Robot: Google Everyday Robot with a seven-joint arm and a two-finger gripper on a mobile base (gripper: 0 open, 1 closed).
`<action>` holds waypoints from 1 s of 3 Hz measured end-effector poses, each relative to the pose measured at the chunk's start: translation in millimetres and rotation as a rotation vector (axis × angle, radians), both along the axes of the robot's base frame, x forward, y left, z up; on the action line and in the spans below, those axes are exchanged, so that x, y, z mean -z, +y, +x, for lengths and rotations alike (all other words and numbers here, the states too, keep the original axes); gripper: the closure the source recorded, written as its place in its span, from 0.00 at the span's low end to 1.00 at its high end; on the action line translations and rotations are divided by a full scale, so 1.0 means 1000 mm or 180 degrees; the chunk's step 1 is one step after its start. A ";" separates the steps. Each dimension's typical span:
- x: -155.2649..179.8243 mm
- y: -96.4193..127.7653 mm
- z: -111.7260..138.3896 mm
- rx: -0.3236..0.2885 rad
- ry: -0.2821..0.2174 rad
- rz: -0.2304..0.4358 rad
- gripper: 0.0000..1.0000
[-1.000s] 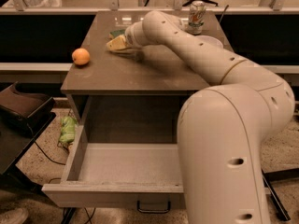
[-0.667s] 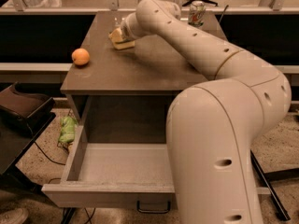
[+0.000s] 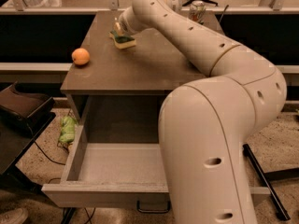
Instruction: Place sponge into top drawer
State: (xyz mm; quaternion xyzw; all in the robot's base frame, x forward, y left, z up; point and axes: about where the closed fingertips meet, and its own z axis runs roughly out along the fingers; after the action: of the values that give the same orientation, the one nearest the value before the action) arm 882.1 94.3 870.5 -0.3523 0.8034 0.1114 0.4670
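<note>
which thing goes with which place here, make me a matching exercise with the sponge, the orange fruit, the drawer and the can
Things:
1. yellow sponge with a dark green scrub layer
2. round orange fruit
3. grey-beige top drawer
4. metal drink can

Places or states:
a. near the left edge of the brown table top
b. pulled open below the table top, nothing inside
c. at the far right of the table top
d. at the gripper, towards the far left of the table top

Pairs: 1-d, 2-a, 3-b, 4-c
</note>
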 end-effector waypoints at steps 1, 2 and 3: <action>0.003 0.002 0.000 -0.0008 0.0011 -0.0004 0.39; 0.005 0.004 0.000 -0.0006 0.0025 0.0010 0.16; 0.003 -0.001 0.002 0.0109 0.0098 0.0181 0.00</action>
State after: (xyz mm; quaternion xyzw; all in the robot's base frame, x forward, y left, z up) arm 884.4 93.0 867.3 -0.3233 0.8129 0.1316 0.4662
